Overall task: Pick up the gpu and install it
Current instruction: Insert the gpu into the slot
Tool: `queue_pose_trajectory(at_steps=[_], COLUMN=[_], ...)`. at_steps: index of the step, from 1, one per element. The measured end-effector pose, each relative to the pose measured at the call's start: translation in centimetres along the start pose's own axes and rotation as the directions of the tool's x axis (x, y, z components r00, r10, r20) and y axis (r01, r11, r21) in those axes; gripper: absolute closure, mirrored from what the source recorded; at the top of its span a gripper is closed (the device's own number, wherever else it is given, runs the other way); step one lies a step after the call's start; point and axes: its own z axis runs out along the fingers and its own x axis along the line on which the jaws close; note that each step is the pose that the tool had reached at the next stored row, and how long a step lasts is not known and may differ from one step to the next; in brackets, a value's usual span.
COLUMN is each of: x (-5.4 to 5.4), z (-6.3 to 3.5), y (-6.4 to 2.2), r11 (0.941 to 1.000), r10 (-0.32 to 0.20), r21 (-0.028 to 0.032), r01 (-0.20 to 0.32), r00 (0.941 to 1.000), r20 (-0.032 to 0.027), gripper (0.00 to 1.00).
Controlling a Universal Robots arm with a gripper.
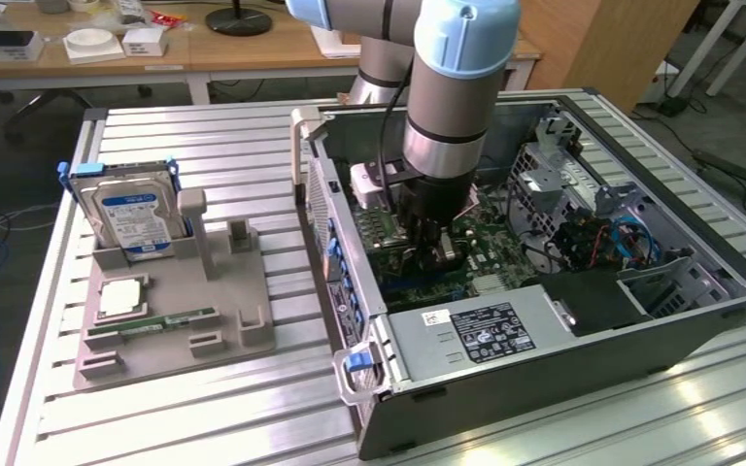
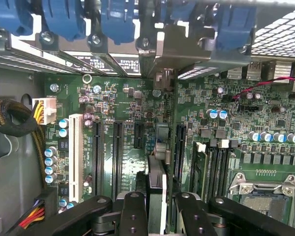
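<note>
My gripper is down inside the open computer case, just over the green motherboard. In the wrist view its two black fingers stand close on either side of the gpu, a thin dark card seen edge-on. The gripper is shut on it. The card runs parallel to the long black expansion slots, and its silvery bracket end reaches the case's rear wall under the blue clips. Whether the card's edge sits in a slot cannot be told.
To the exterior view's left of the case, a grey fixture holds a blue-labelled hard drive, a processor chip and a green memory stick. The power supply and drive cage crowd the case. Cables lie beside the board.
</note>
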Motion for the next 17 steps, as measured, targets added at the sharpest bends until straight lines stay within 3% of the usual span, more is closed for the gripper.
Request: queue_pose_trajectory(at_steps=[17], x=[-0.07], z=[0.34], y=[0.02], r11=[1.0], r10=[0.0], r21=[0.0001], r01=[0.0], r00=[1.0], r20=[-0.0003], gripper=[0.73])
